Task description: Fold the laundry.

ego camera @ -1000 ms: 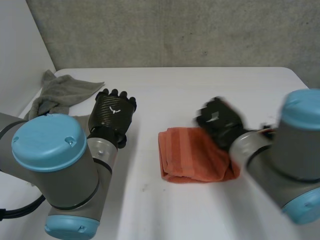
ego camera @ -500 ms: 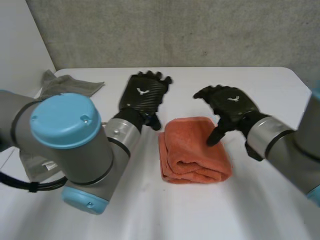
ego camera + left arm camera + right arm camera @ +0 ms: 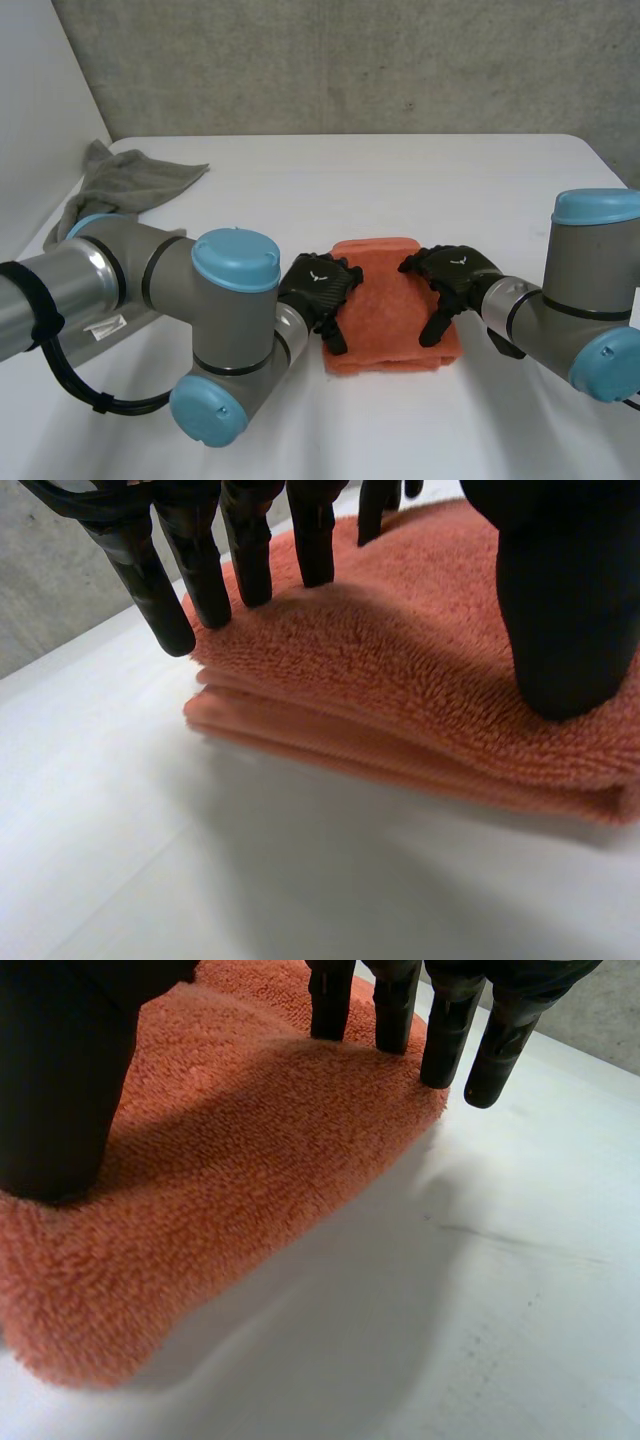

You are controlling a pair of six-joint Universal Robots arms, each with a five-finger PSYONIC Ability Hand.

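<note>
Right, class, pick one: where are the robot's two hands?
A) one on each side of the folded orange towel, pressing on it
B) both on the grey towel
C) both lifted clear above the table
A: the left hand and the right hand rest straight fingers on opposite sides of the folded orange towel; the crumpled grey towel lies apart.
</note>
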